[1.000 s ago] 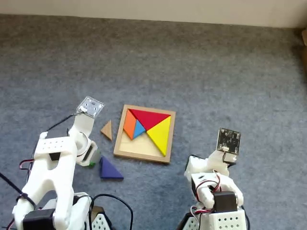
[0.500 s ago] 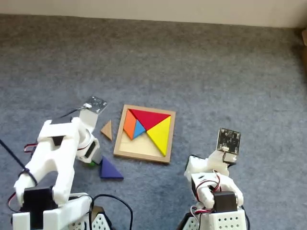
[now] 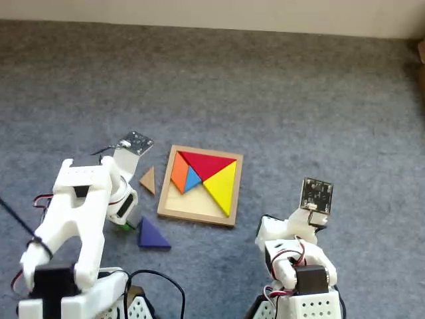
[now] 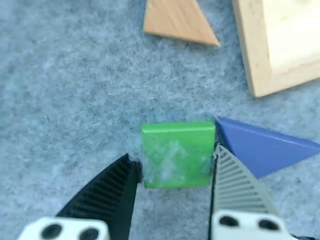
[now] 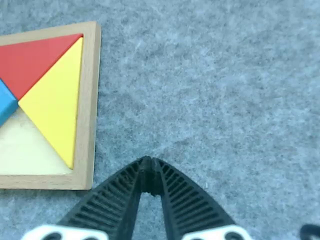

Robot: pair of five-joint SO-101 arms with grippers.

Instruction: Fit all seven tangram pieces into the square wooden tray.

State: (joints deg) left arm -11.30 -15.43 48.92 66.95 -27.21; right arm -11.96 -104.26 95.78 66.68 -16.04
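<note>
Left end effector is pinching the green block, one finger on each side, low on the grey worktop. I see the dark blue triangle with its tip right against the block's corner, tight by the grey finger. The tan triangle lies apart, just beside the tray edge. Inside the tray are the red, yellow, orange and light blue pieces, with bare wood along the near-left corner. Right end effector is pressed together, near the tray's right rim, open worktop around it.
</note>
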